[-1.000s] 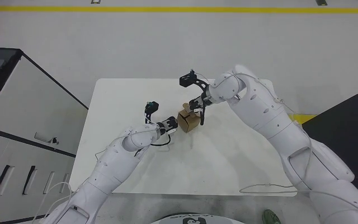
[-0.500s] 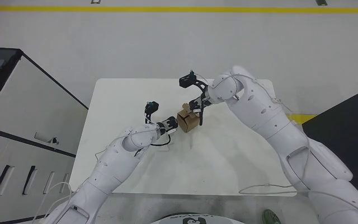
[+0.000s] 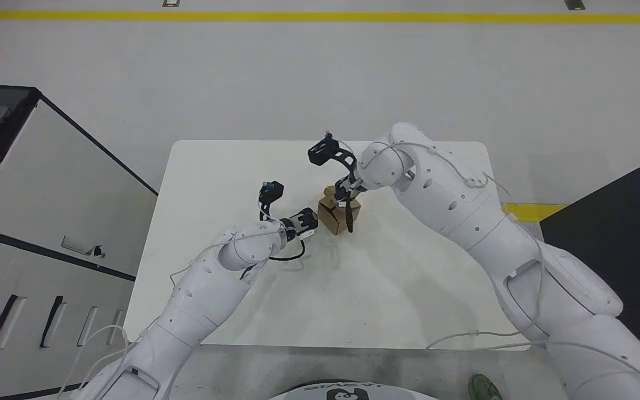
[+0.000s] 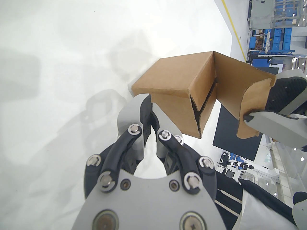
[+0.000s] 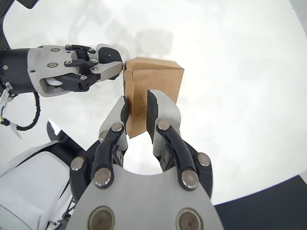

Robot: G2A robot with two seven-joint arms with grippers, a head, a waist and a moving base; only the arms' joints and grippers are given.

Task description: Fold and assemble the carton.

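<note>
The right tool [image 5: 136,111] has its fingers part open around a bent flap of the carton [image 5: 153,82]. The left tool [image 4: 150,118], its fingers nearly pressed together, sits empty beside the carton's opposite edge. The carton is between them over the middle of the tabletop [image 3: 420,290], half formed, with one seam gaping. The likely risks are that the two tools press against each other and tear or crease the flap, or that the thin edge slips from the left pinch. Both arms stretch inward from opposite sides, wrists angled toward the carton.
</note>
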